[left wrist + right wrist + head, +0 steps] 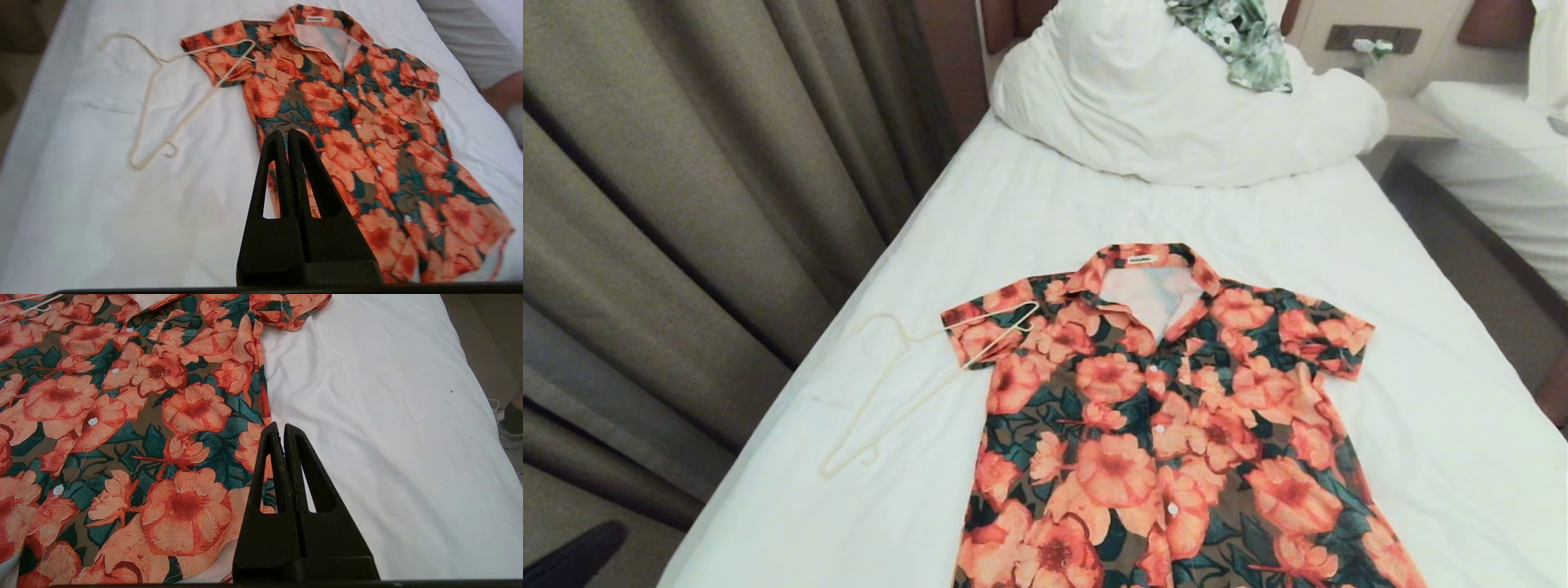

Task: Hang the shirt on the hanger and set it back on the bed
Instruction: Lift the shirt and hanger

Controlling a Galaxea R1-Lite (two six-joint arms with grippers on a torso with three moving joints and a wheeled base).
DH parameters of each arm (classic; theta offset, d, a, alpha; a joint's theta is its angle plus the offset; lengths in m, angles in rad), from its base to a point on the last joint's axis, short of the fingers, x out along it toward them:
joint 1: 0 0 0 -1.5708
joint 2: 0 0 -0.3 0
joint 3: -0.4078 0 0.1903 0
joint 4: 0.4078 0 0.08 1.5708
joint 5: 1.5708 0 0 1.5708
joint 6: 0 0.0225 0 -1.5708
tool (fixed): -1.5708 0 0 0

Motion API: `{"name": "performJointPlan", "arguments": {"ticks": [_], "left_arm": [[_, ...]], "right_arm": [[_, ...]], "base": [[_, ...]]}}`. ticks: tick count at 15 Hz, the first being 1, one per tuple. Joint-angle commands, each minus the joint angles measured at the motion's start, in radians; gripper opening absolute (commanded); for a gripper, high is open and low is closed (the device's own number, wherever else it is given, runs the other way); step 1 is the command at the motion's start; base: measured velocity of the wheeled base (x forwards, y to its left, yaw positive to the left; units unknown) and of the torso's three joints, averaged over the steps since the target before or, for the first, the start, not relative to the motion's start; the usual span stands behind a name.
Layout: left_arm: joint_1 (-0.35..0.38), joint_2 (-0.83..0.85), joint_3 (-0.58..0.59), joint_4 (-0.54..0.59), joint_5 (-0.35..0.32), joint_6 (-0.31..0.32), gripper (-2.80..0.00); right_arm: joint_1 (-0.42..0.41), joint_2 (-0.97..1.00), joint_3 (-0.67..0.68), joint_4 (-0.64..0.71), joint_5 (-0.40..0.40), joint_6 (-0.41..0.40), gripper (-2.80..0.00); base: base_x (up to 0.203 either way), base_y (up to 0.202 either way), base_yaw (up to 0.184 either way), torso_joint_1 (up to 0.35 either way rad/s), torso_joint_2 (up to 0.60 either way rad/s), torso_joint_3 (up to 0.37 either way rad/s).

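The shirt (1168, 425) is laid flat and face up on the bed (1421, 425), buttoned, with its collar toward the bunched duvet (1176, 106) at the head end. The hanger (907, 384) is laid on the sheet beside the shirt, one corner resting on top of the shirt's sleeve, the hook pointing away from the shirt. A green-and-white garment (1245, 37) is draped over the duvet.

The left gripper (288, 134) is held above the bed with its fingers (302, 171) clenched together on nothing; the shirt's front is seen just beyond the fingertips, and the hanger lies well off to one side of them, apart from them. The right gripper (282, 428) is likewise pressed closed and empty, its fingers poised over the shirt's side edge, where the flowered cloth meets the bare sheet. Neither gripper is touching the shirt or the hanger. A curtain (686, 204) is hung along the bed's left side.
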Motion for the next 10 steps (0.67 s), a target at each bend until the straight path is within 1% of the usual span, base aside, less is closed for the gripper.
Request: {"name": "performJointPlan", "arguments": {"ticks": [1, 4, 5, 6, 7, 8, 10], "left_arm": [[-0.020, 0.195, -0.057, -0.033, -0.003, -0.022, -2.80], [-0.020, 0.365, -0.110, -0.099, -0.009, -0.039, -2.80], [-0.017, 0.415, -0.126, -0.109, -0.021, -0.043, -2.80], [0.004, 0.460, -0.141, -0.115, -0.052, -0.049, -2.80], [0.060, 0.499, -0.157, -0.119, -0.110, -0.053, -2.80], [0.127, 0.539, -0.171, -0.122, -0.185, -0.053, -2.80], [0.269, 0.628, -0.197, -0.124, -0.372, -0.045, -2.80]], "right_arm": [[0.000, 0.001, 0.000, 0.000, 0.000, 0.000, -2.80], [0.002, 0.001, 0.000, 0.000, 0.000, 0.000, -2.80], [0.001, 0.001, 0.000, 0.000, 0.000, 0.000, -2.80], [0.000, 0.001, 0.000, 0.000, 0.000, 0.000, -2.80], [0.000, 0.001, 0.000, 0.000, 0.000, 0.000, -2.80], [0.000, 0.001, 0.000, 0.000, 0.000, 0.000, -2.80], [0.002, 0.001, 0.000, 0.000, 0.000, 0.000, -2.80]], "base": [[0.000, 0.000, 0.000, 0.000, 0.00, 0.000], [0.000, 0.000, 0.000, 0.000, 0.00, 0.000], [0.000, 0.000, 0.000, 0.000, 0.00, 0.000], [0.000, 0.000, 0.000, 0.000, 0.00, 0.000], [0.000, 0.000, 0.000, 0.000, 0.00, 0.000], [0.000, 0.000, 0.000, 0.000, 0.00, 0.000], [0.000, 0.000, 0.000, 0.000, 0.00, 0.000]]}}
